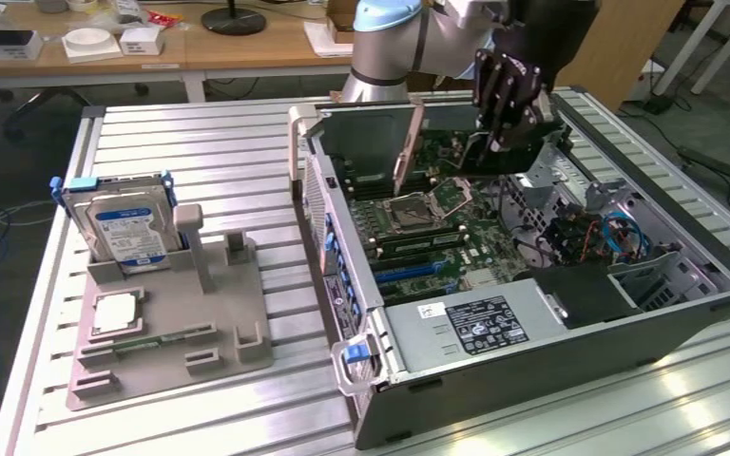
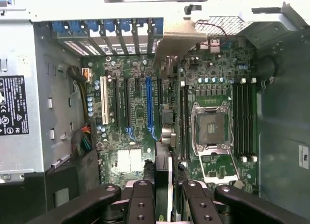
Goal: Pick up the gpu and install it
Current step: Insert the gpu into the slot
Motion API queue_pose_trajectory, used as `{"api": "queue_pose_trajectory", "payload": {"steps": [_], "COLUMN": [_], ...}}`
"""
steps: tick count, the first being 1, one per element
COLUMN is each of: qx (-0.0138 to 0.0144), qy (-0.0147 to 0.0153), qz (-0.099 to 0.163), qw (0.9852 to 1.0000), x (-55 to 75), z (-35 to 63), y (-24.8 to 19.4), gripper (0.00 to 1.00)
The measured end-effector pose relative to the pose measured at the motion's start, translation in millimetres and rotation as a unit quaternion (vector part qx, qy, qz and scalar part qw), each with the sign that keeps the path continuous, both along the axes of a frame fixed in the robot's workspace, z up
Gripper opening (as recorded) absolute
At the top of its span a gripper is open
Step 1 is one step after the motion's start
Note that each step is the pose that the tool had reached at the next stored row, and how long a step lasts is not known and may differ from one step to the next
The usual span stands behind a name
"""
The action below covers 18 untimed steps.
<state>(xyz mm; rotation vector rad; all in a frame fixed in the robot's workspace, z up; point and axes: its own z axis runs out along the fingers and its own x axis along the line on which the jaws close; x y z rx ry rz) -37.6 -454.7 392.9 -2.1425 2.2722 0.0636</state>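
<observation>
Exterior view: you see the open computer case [image 1: 530, 366] spanning centre to four o'clock, its motherboard [image 1: 432, 237] exposed. At one o'clock the gpu [image 2: 164, 168], a thin dark card with a silver bracket at one end, stands on edge over the board. The gripper [image 2: 167, 192] clamps the end away from the bracket.

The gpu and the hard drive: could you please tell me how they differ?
The gpu is thin and dark; the hard drive is boxy, silver, blue-labelled. The gpu is held in the gripper over the motherboard; the hard drive stands in the grey holder outside the case.
</observation>
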Motion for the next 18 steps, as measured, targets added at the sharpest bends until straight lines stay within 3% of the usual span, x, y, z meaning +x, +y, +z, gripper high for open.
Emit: {"api": "queue_pose_trajectory", "payload": {"steps": [9, 16, 18], "qx": [0.0008, 0.0006, 0.0006], "qy": [-0.0005, -0.0069, -0.0111], "qz": [0.027, 0.022, 0.022], "qw": [0.9996, 0.9997, 0.9997], "x": [-0.3, -12.4, -15.1], "z": [-15.1, -26.0, -28.2], "y": [0.2, 0.2, 0.2], "gripper": [0.27, 0.27, 0.27]}}
